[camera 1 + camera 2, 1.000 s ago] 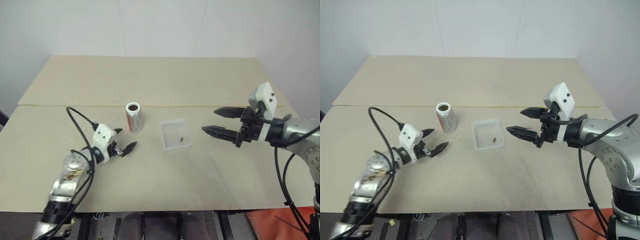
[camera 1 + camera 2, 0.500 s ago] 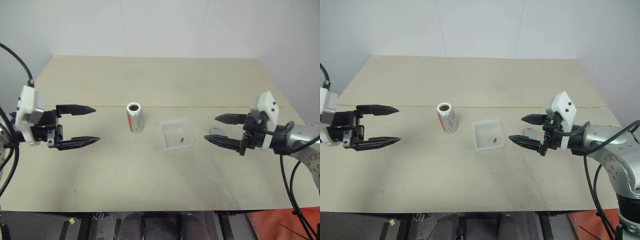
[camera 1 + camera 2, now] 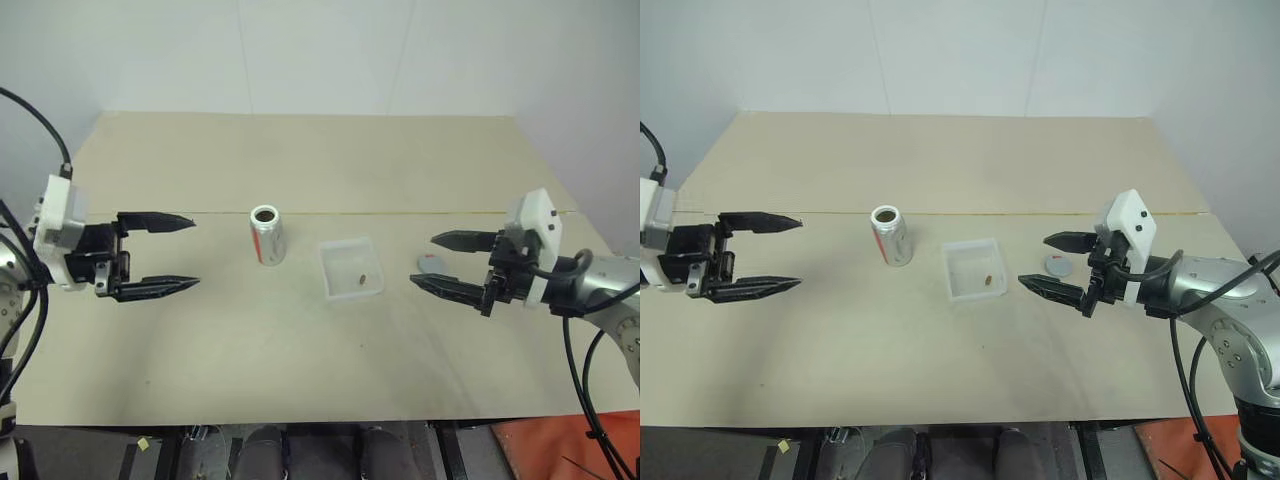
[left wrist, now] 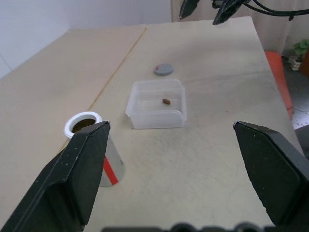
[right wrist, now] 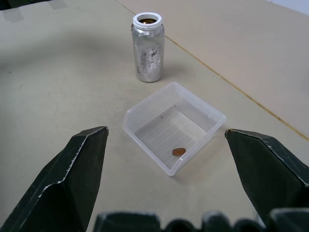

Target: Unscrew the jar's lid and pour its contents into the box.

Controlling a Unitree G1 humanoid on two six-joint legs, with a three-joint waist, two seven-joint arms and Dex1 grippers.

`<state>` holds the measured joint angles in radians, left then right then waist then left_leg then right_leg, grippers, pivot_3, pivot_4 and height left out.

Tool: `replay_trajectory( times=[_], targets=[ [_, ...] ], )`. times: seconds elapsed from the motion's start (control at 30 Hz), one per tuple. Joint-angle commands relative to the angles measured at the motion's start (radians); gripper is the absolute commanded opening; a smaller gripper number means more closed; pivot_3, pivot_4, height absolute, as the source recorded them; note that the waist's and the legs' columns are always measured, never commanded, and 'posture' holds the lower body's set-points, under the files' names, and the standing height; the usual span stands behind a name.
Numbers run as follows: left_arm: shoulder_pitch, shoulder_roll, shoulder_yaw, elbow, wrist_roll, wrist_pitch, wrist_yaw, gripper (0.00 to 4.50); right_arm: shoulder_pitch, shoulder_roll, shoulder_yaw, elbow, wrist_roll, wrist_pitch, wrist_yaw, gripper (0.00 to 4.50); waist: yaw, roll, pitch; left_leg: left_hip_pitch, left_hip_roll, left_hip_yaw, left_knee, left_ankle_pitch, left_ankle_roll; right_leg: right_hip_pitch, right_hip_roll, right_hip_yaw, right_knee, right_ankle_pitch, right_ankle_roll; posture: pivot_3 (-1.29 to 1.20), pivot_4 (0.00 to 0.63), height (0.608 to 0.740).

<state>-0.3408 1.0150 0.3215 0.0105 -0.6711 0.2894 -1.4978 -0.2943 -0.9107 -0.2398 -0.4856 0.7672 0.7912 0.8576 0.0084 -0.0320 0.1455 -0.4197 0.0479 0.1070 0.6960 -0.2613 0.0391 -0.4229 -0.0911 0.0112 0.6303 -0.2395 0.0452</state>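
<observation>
Both pairs of jaws stand wide apart and grip nothing: the left gripper [image 3: 170, 254] hangs at nine o'clock over the beige table [image 3: 300, 160], its black fingers aimed across toward the right gripper [image 3: 447, 262] at three o'clock, which points back at it. Between them, near the table's centre, the small silver cylindrical jar [image 3: 267, 235] with its red vertical label stripe stands upright and uncapped (its mouth looks dark inside, and I cannot tell whether anything is in it). Just beside it, on its three o'clock side, lies the shallow square clear-plastic box [image 3: 351, 268], a tiny brownish bit [image 4: 166, 101] resting on its floor. A round grey lid [image 3: 1058, 265] lies flat beyond the box, between the right gripper's fingers as seen from the head; its red mark is barely visible.
</observation>
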Motion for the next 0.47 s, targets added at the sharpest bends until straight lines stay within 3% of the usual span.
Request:
replay_trajectory(
  times=[0.03, 0.47],
  targets=[
    [0.009, 0.006, 0.048, -0.034, -0.021, -0.003, 0.007, 4.46, -0.01, -0.013, -0.033, -0.006, 0.008, -0.031, 0.024, 4.5, 0.001, 0.0, 0.0, 0.0, 0.0, 0.0, 0.0, 0.0, 0.0, 0.0, 0.0, 0.0, 0.0, 0.0, 0.0, 0.0, 0.15, 0.74],
    [0.053, 0.006, 0.092, -0.061, -0.025, -0.005, 0.013, 4.46, -0.032, -0.007, -0.008, 0.016, -0.008, -0.04, 0.053, 4.5, 0.002, 0.0, 0.0, 0.0, 0.0, 0.0, 0.0, 0.0, 0.0, 0.0, 0.0, 0.0, 0.0, 0.0, 0.0, 0.0, 0.15, 0.74]
  ],
)
